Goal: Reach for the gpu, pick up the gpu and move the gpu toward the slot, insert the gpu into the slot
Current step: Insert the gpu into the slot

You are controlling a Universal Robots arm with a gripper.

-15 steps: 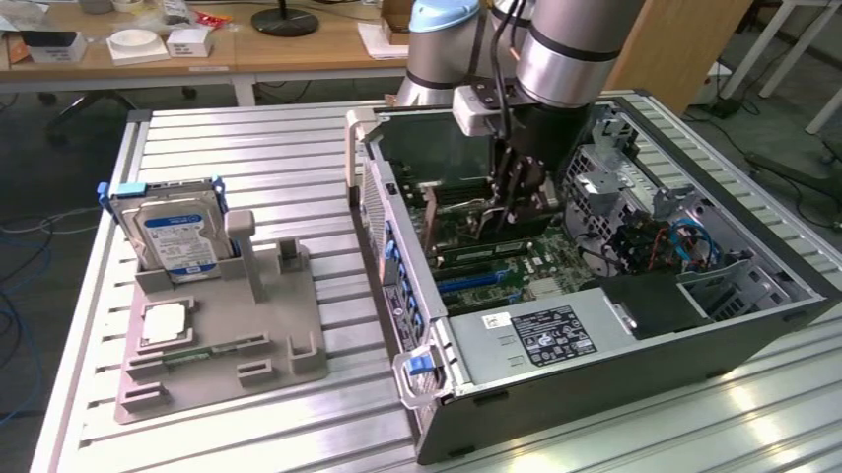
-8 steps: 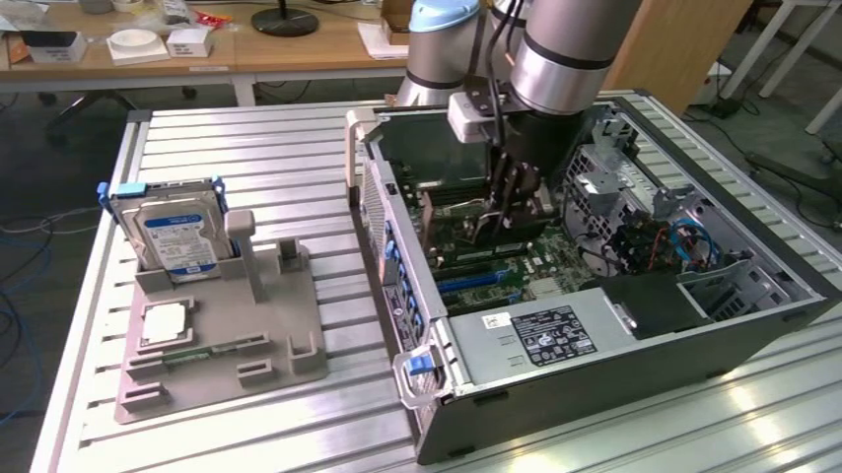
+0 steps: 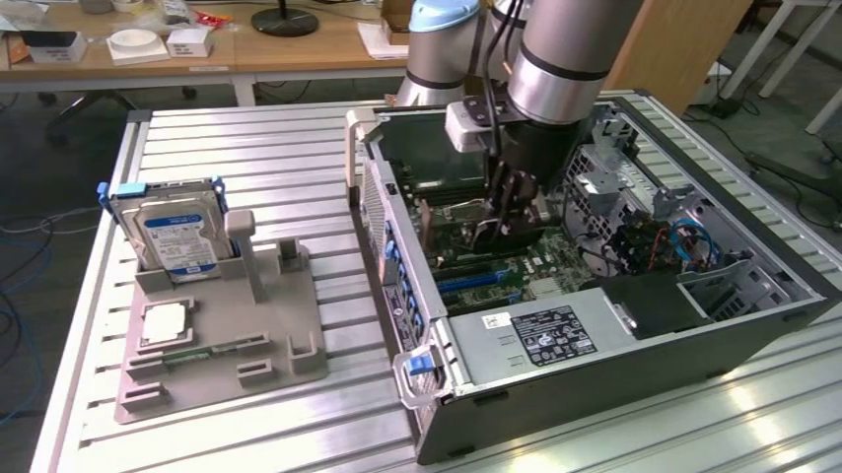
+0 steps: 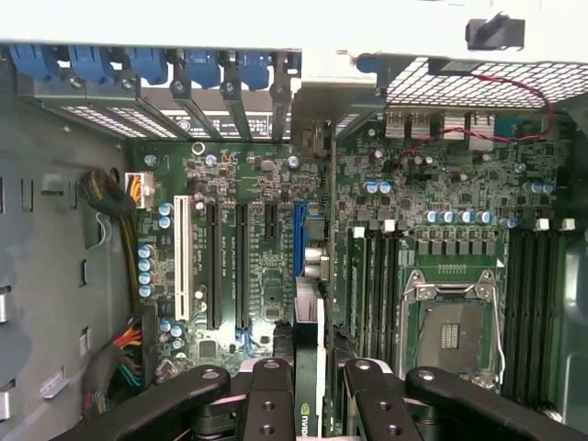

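Black fingers (image 4: 266,404) of the gripper (image 4: 310,386) clench the gpu (image 4: 310,349) edge-on, so pickup looks done. It hangs over the motherboard (image 4: 266,193) beside the blue slot (image 4: 299,237); insertion looks unfinished.

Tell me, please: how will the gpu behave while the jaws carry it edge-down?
The gpu is a thin flat card, so probably stiff and light. Gripped edge-on between the gripper jaws, it could tilt if nudged. Its exposed components look fragile.
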